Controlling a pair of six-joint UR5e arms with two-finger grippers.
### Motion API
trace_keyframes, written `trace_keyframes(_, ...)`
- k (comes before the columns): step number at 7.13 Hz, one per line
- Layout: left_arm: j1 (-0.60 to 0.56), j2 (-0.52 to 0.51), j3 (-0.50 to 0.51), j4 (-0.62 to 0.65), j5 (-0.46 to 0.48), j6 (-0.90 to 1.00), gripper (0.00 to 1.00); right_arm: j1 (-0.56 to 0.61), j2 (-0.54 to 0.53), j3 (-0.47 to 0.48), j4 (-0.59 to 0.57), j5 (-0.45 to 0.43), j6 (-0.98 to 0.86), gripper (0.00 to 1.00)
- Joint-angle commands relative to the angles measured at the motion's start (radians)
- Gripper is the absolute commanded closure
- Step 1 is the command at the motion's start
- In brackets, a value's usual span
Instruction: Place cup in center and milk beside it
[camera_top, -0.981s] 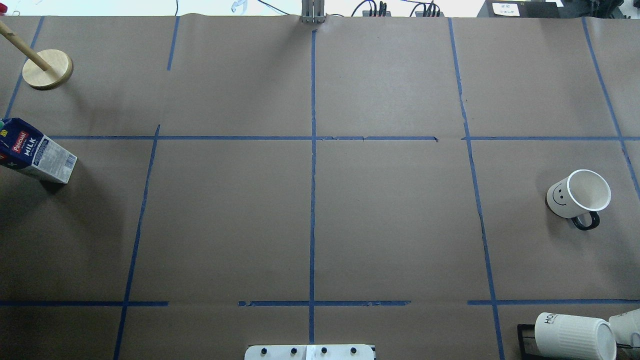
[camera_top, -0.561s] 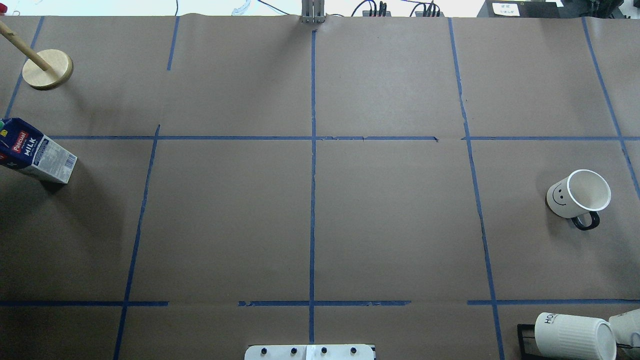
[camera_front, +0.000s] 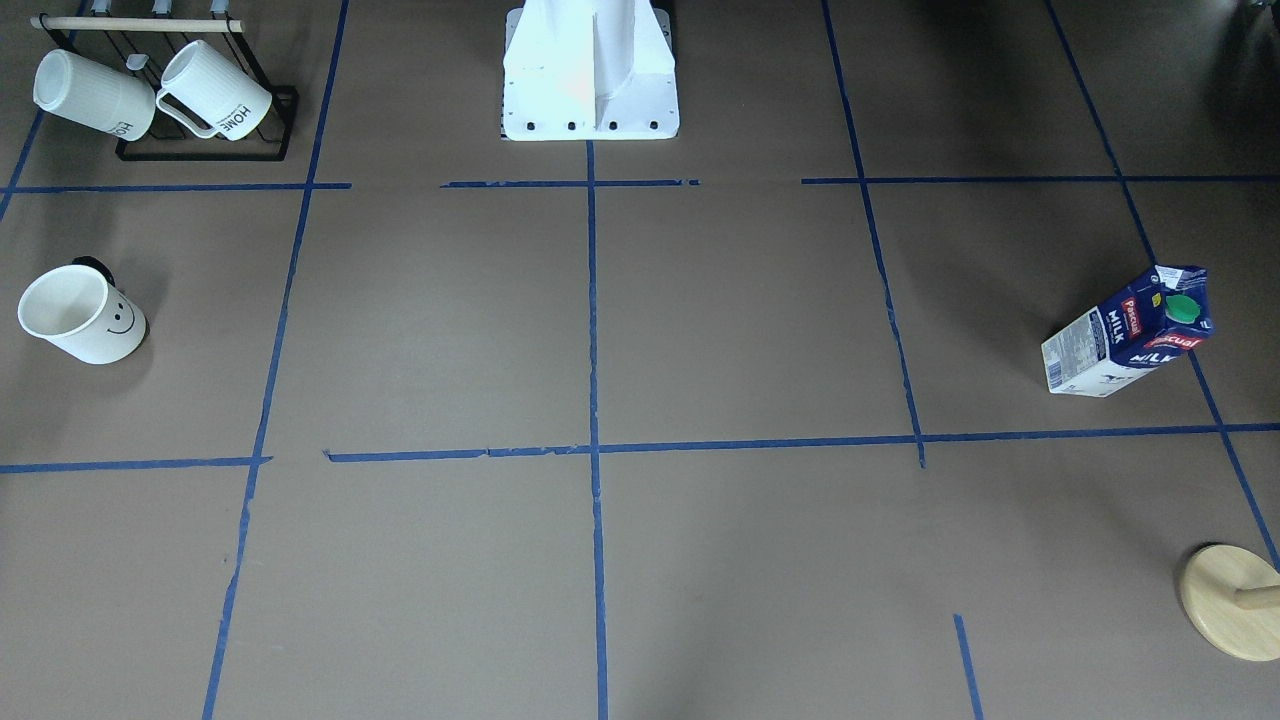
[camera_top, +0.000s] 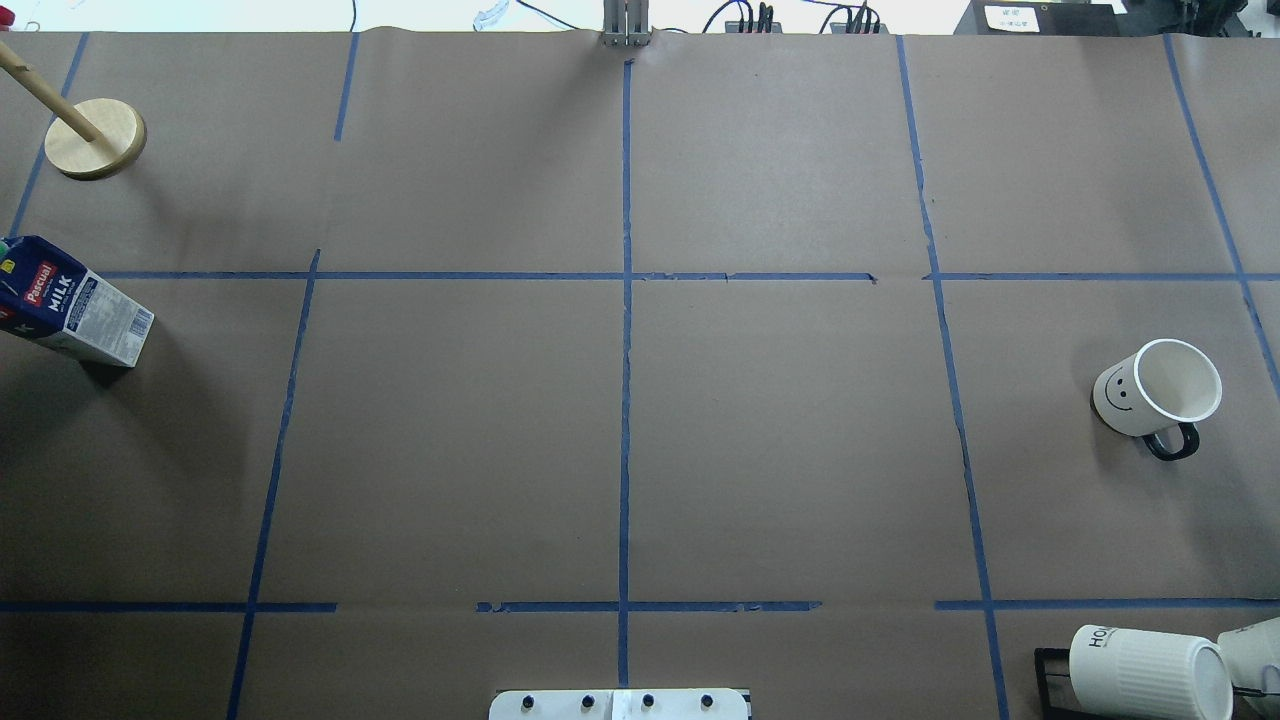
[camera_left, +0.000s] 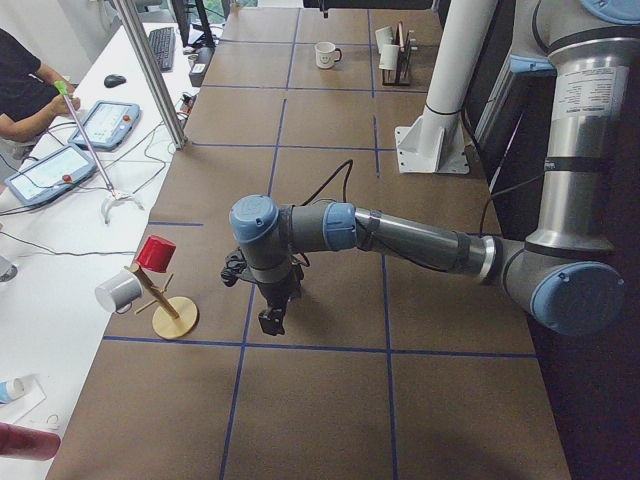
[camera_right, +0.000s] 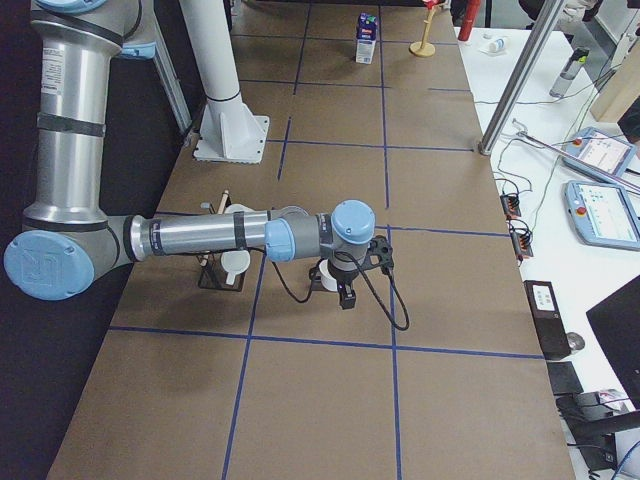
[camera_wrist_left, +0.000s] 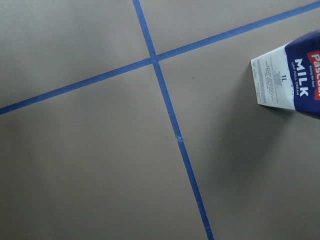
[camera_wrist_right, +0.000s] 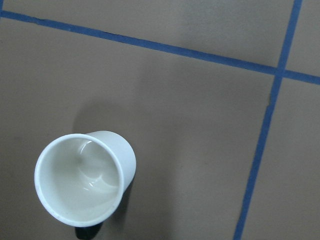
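Note:
The cup (camera_top: 1155, 390), a white mug with a smiley face and black handle, stands upright at the table's right side; it also shows in the front view (camera_front: 80, 315) and below the right wrist camera (camera_wrist_right: 82, 177). The milk (camera_top: 75, 305), a blue and white carton with a green cap, stands at the far left edge, also in the front view (camera_front: 1125, 335) and the left wrist view (camera_wrist_left: 292, 77). The center (camera_top: 626, 276) tape crossing is bare. My left gripper (camera_left: 272, 322) and right gripper (camera_right: 346, 297) show only in side views; I cannot tell if they are open.
A black rack with ribbed "HOME" mugs (camera_top: 1150, 670) stands at the near right corner. A wooden peg stand (camera_top: 95, 138) stands at the far left. The white robot base (camera_front: 590, 70) sits at the near edge. An operator (camera_left: 20, 80) sits beyond the far edge.

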Motion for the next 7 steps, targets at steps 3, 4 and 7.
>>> trace_keyframes(3,0.000,0.001,-0.013,-0.002,0.002,0.001,0.00,-0.212,-0.002,-0.093,0.368,-0.125,0.492,0.03)
trace_keyframes(4,0.000,0.001,-0.013,-0.002,0.000,0.001,0.00,-0.238,-0.001,-0.127,0.436,-0.130,0.522,0.03)
trace_keyframes(7,0.000,0.001,-0.018,-0.003,0.000,0.001,0.00,-0.283,0.002,-0.130,0.449,-0.159,0.587,0.86)
